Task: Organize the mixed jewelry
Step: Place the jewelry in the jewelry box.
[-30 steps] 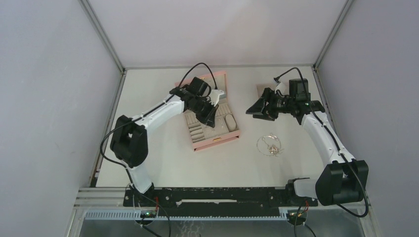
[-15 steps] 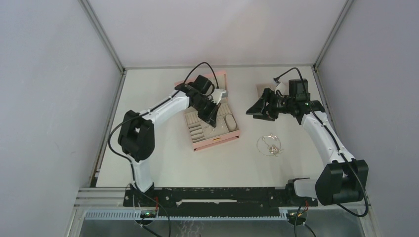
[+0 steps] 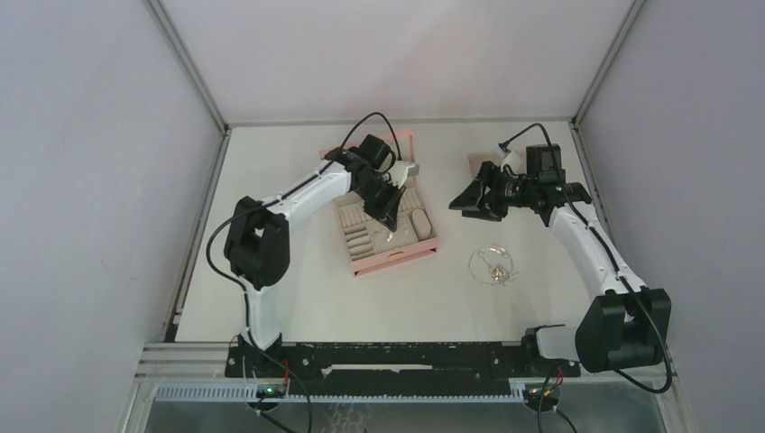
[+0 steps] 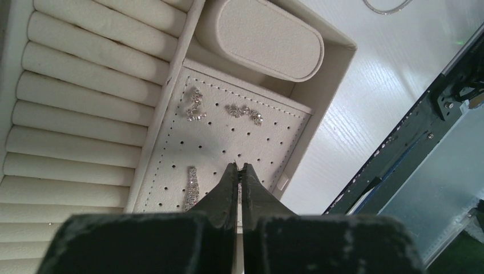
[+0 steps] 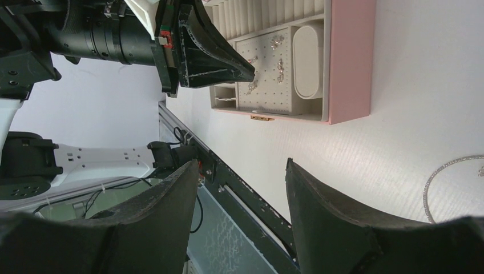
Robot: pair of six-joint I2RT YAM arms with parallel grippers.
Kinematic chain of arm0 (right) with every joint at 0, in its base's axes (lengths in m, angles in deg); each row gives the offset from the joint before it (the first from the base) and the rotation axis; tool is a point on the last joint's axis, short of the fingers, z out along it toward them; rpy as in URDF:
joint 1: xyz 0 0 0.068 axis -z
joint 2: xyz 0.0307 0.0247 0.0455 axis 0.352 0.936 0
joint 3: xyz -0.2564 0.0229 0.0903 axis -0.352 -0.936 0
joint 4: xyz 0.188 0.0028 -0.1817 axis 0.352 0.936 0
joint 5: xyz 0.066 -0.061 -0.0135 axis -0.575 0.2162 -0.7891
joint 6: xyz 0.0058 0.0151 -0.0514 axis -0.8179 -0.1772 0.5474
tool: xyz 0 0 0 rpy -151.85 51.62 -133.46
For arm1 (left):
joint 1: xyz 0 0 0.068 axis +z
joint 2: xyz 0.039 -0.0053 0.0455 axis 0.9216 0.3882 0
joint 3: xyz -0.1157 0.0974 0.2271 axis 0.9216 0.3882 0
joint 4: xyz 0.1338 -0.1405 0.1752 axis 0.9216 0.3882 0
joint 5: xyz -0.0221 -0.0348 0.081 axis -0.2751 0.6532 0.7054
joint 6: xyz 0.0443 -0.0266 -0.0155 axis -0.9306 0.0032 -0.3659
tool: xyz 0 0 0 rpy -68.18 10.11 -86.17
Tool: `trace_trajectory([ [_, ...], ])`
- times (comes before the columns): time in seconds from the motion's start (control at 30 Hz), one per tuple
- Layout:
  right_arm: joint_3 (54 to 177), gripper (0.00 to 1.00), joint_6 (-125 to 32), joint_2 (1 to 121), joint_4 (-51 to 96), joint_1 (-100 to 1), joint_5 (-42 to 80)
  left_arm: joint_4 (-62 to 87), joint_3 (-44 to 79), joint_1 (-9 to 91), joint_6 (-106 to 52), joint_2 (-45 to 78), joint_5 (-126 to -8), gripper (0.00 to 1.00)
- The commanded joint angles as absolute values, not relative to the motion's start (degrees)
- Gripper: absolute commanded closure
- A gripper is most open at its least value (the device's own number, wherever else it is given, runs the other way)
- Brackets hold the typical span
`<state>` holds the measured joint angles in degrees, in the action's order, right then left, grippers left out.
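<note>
The pink box (image 3: 397,257) lies open with a beige lining. In the left wrist view its perforated panel (image 4: 268,134) carries two small silver earrings (image 4: 195,105) (image 4: 245,111) and a glittering bar earring (image 4: 191,188). My left gripper (image 4: 238,166) is shut just above this panel, with a sliver of silver glitter showing in the slit between its fingers. It also shows in the top view (image 3: 390,219). The thin chain necklace (image 3: 492,264) lies looped on the table with small silver bits. My right gripper (image 3: 465,203) is open and empty, hovering above the table right of the box.
Ring rolls (image 4: 85,74) and an oval cushion (image 4: 265,37) fill the rest of the box. A flat beige tray (image 3: 474,165) lies behind the right gripper. The necklace also shows at the right wrist view's right edge (image 5: 442,182). Grey walls enclose the table.
My left gripper has moved a little toward the front right of the box, over the perforated panel, and its elbow has swung right. The right arm has barely moved.
</note>
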<state>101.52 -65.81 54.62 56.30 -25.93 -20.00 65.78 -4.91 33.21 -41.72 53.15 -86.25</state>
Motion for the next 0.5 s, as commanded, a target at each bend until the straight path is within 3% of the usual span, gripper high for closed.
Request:
trace_trajectory([
  [0.0, 104.42, 0.34, -64.6, 54.96, 55.07, -25.77, -20.13, 66.62, -7.28, 33.46, -40.81, 53.66, -87.29, 1.0],
  [0.47, 104.34, 0.34, -64.78, 55.91, 54.58, -25.73, -20.55, 67.21, -9.15, 33.5, -40.46, 56.13, -87.29, 1.0],
])
